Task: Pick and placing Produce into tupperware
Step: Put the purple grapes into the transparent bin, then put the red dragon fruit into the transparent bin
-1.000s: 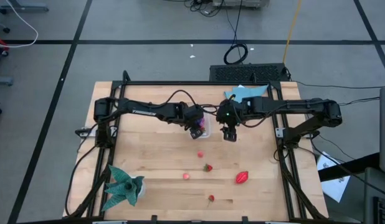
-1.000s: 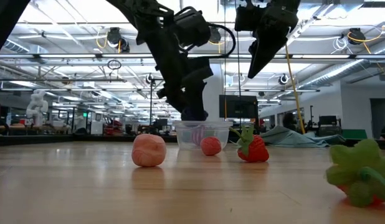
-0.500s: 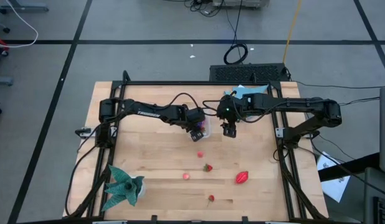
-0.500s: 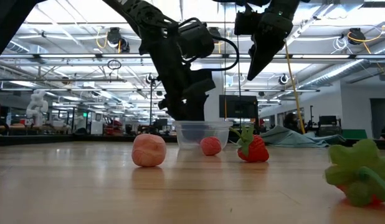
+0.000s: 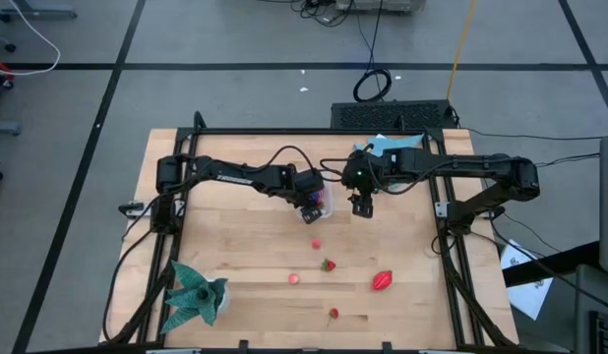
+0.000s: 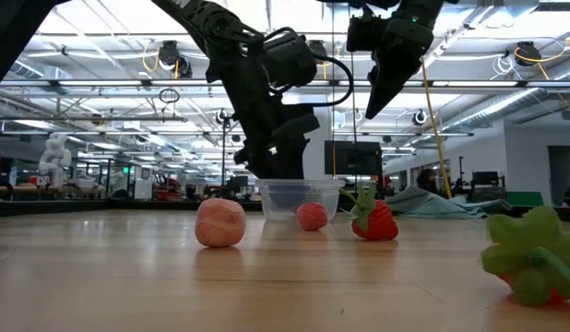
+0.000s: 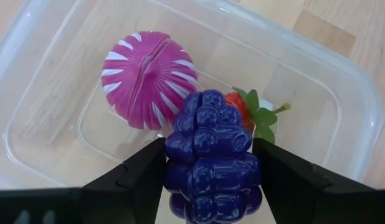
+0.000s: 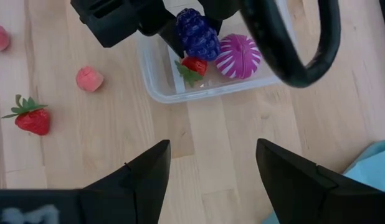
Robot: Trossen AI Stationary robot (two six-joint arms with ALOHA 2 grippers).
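Purple berry point(image 7: 209, 157) clamped in left gripper point(image 7: 208, 165) over tupperware point(image 7: 342, 93), right gripper point(image 8: 208, 165) apart

The clear tupperware point(image 7: 342, 81) is sitting near the surface's far edge, holding a pink striped fruit point(image 7: 149, 78) and a small strawberry point(image 7: 245, 112). A purple berry point(image 7: 211, 155) is hanging over it, pinched in the left end effector point(image 7: 208, 177). Other little fruits are lying toward the near edge, the oval red one point(image 5: 384, 281) biggest.

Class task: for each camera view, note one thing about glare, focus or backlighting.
Left wrist view: glare streaks on the tupperware rim and the purple berry. Low view: bright ceiling lights leave both arms as dark silhouettes; the green cloth looks soft. High view: even light, faint shadows.
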